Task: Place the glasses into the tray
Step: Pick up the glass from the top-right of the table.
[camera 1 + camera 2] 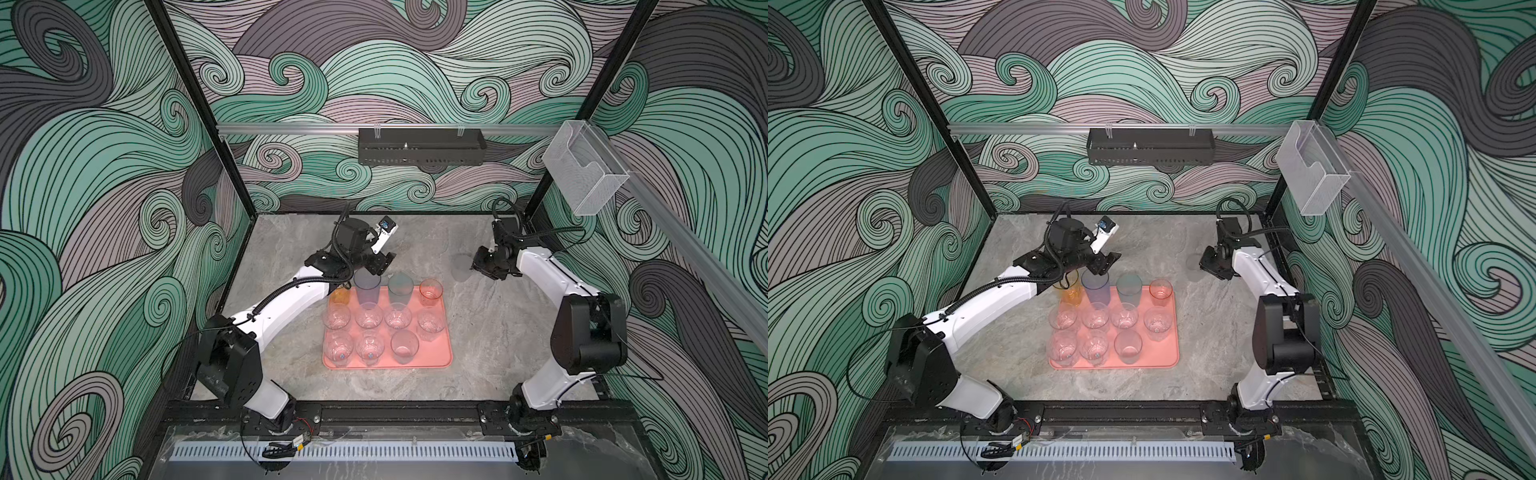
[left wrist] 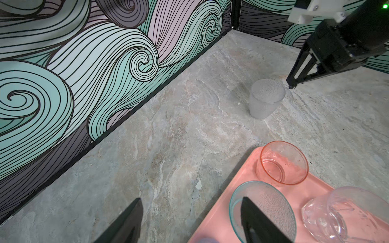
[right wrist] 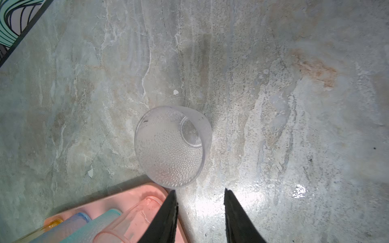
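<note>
- Currently found the tray [image 1: 434, 355] at mid-frame in both top views, low rim all round, lower right corner bare.
- Counted eleven glasses on it. Along the upper edge, left to right: amber glass [image 1: 340, 296] at the very corner, blue-violet glass [image 1: 367, 286], teal glass [image 1: 400, 289], reddish glass [image 1: 431, 292]. Below them, seven clear glasses [image 1: 369, 316] in two rows.
- Located the frosted clear glass [image 1: 460, 269] upright on the table [image 1: 291, 266], up and right of the tray's upper right corner, near but apart.
- Logged right gripper [image 3: 200, 190] at that glass: jaws narrowly parted over bare table, one fingertip just beside the rim, contact not resolvable.
- Logged left gripper [image 2: 191, 202] above the blue-violet and teal glasses: jaws wide, gripping nothing.
- Saw open table right of and below the tray.
- Spotted blue specks [image 1: 341, 356] in the bases of two lower-left clear glasses; too small to read.
- Noted black basket [image 1: 422, 151] and acrylic box [image 1: 584, 170] high on the rails [image 1: 291, 128], well apart from both arms.
</note>
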